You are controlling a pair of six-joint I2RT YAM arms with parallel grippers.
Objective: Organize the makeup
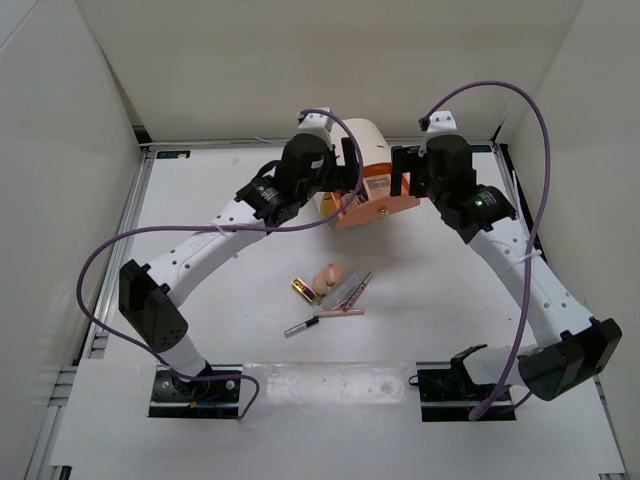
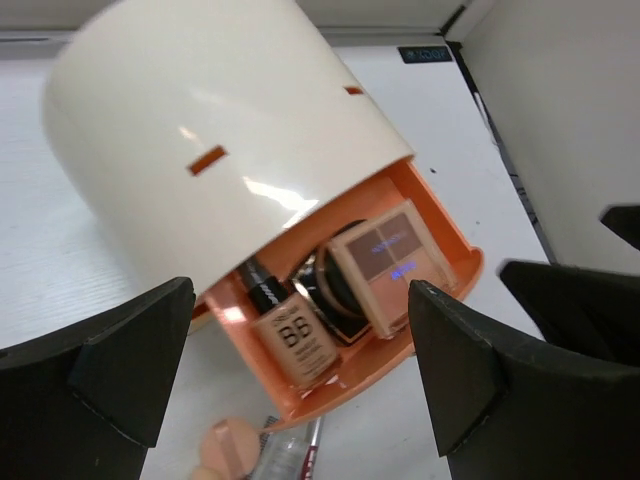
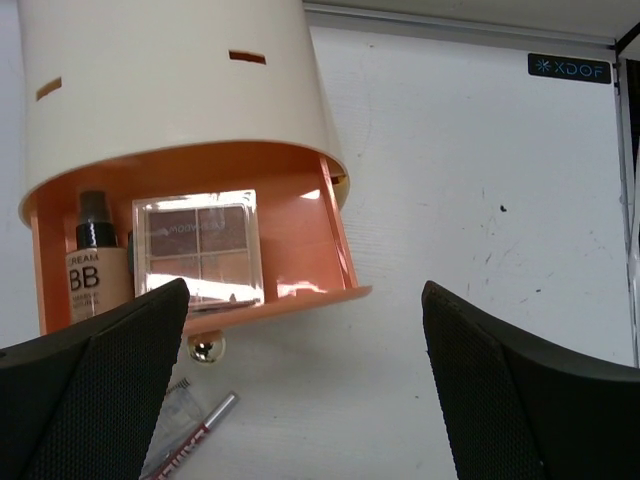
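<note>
The orange drawer (image 1: pixel 375 212) of the cream cylindrical box (image 1: pixel 366 143) stands pulled open. In it are a BB foundation bottle (image 2: pixel 295 340), a black round compact (image 2: pixel 335 290) and a pink palette (image 2: pixel 392 262); the right wrist view shows the bottle (image 3: pixel 97 278) and palette (image 3: pixel 197 245) too. Peach sponges (image 1: pixel 331 275), a gold lipstick (image 1: pixel 303 290), gloss tubes (image 1: pixel 352 290) and thin pencils (image 1: pixel 300 326) lie on the table in front. My left gripper (image 1: pixel 348 185) (image 2: pixel 300 300) is open and empty over the drawer's left side. My right gripper (image 1: pixel 403 182) (image 3: pixel 305 295) is open and empty at its right side.
The drawer's gold knob (image 3: pixel 206 348) points toward the loose items. A sponge (image 2: pixel 232 447) and a gloss tube (image 2: pixel 290 455) lie just below the drawer front. White walls close in the table (image 1: pixel 200 200) on the left, right and back.
</note>
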